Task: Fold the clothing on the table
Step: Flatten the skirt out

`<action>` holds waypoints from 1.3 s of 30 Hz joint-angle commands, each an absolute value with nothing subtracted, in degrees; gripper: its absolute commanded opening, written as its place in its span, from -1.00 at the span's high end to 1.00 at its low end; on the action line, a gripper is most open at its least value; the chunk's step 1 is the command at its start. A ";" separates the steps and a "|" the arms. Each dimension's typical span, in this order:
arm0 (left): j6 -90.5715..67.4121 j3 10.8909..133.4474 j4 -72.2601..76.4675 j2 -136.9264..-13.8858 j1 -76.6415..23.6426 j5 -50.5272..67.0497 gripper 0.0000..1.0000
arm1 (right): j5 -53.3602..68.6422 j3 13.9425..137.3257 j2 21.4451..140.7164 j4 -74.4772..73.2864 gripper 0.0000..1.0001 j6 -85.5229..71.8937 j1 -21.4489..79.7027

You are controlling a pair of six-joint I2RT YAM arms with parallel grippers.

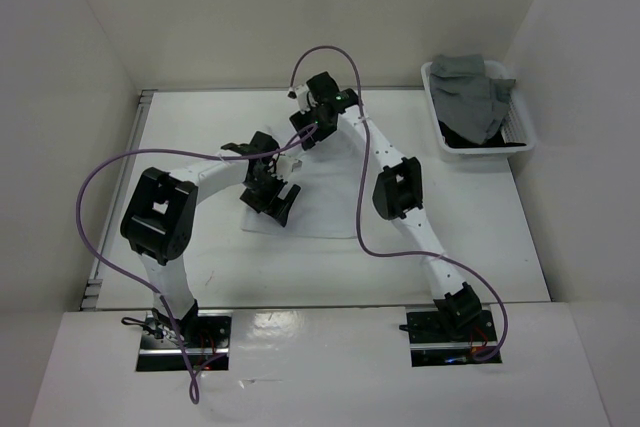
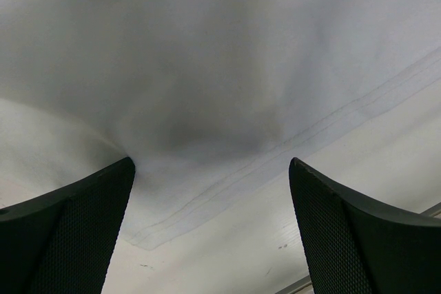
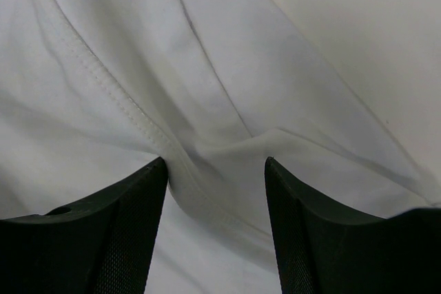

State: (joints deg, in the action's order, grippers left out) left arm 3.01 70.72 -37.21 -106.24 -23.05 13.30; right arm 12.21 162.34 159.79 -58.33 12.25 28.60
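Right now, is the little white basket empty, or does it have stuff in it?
Not empty. The basket holds a crumpled grey garment piled over some black cloth.

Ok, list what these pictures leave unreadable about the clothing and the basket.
- The clothing, its outline: top view, the left arm and right arm cover part of it, and it is white on the white table.
- Whether the right fingers pinch its fold: right wrist view, contact unclear.
- The black garment: top view, mostly under the grey garment in the basket, and too small.
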 commanded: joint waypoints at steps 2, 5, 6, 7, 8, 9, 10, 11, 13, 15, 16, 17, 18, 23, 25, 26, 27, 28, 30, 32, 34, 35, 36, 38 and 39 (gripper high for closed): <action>3.69 70.05 -39.11 -106.61 -22.76 14.94 -0.97 | 9.50 165.15 158.20 -58.10 -0.25 11.34 27.25; 3.69 70.05 -39.11 -107.13 -22.76 15.47 -0.97 | 8.27 165.15 158.20 -57.49 -0.23 10.81 27.25; 3.69 70.57 -39.11 -107.14 -22.76 15.47 -0.97 | 7.74 165.15 158.20 -57.48 -0.19 10.20 27.25; 3.69 70.58 -39.11 -107.14 -22.76 15.47 -0.97 | 7.73 165.15 158.20 -56.96 -0.14 10.20 27.25; 3.69 70.58 -39.63 -107.14 -22.76 15.47 -0.97 | 6.78 165.15 158.20 -56.95 -0.14 9.59 27.25; 3.69 70.58 -39.64 -107.14 -22.76 15.47 -0.97 | 6.77 165.15 158.20 -56.26 -0.10 9.58 27.25; 3.69 70.58 -39.64 -107.14 -22.76 15.99 -0.97 | 5.90 165.15 158.73 -56.25 -0.10 9.58 27.25; 3.69 70.58 -39.64 -107.66 -22.76 16.00 -0.97 | 5.28 165.15 158.73 -56.25 -0.08 9.06 27.25; 3.69 71.10 -39.64 -107.67 -22.76 16.00 -0.97 | 5.27 165.15 158.73 -56.25 -0.08 8.53 27.25; 3.69 71.10 -39.64 -108.19 -22.76 16.00 -0.97 | 5.27 165.15 158.73 -56.25 -0.08 8.53 27.25; 3.69 71.10 -39.64 -108.19 -22.76 16.00 -0.97 | 5.80 165.84 158.73 -56.25 -0.08 8.53 27.25; 3.69 71.10 -39.64 -108.19 -22.76 16.00 -0.97 | 5.80 165.85 158.73 -56.25 -0.08 8.00 27.25; 3.69 71.10 -39.64 -108.19 -22.76 16.00 -0.97 | 5.80 166.37 158.03 -56.25 -0.08 8.00 27.25; 3.69 71.63 -39.64 -108.72 -22.76 16.00 -0.97 | 4.84 166.38 156.97 -54.93 -0.08 6.86 27.25; 3.69 71.63 -39.64 -109.25 -22.76 16.00 -0.97 | 3.70 166.38 156.97 -54.93 -0.08 6.86 27.25; 3.69 71.63 -39.64 -109.25 -22.76 16.00 -0.97 | 3.69 166.38 156.97 -54.41 -0.08 6.86 27.25; 3.69 71.63 -39.64 -109.25 -22.76 16.00 -0.95 | 3.08 166.38 157.67 -54.40 -0.08 6.86 27.25; 3.69 71.63 -39.64 -109.25 -22.76 16.00 -0.94 | 3.08 166.38 158.20 -54.40 -0.08 6.86 27.25; 3.69 71.63 -39.64 -109.78 -22.76 16.00 -0.94 | 2.46 166.38 158.90 -54.40 -0.08 6.86 27.25; 3.69 71.63 -39.64 -109.78 -22.76 16.00 -0.94 | 1.85 166.38 159.52 -54.40 -0.02 6.33 27.25; 3.69 71.63 -39.64 -109.78 -22.76 16.00 -0.94 | 1.85 166.38 160.13 -54.40 0.10 6.33 27.25; 3.69 71.63 -39.64 -109.78 -22.76 16.00 -0.94 | 1.85 165.85 160.14 -54.40 0.13 6.33 27.25; 3.69 71.63 -39.64 -110.30 -22.76 16.00 -0.94 | 1.85 165.85 160.14 -54.40 0.20 6.33 27.25; 3.69 72.16 -39.64 -110.30 -22.76 16.00 -0.94 | 1.85 165.85 160.75 -54.40 0.25 6.33 27.25; 3.69 72.16 -39.64 -110.30 -22.76 16.00 -0.94 | 2.45 165.85 160.75 -54.40 0.28 6.33 27.25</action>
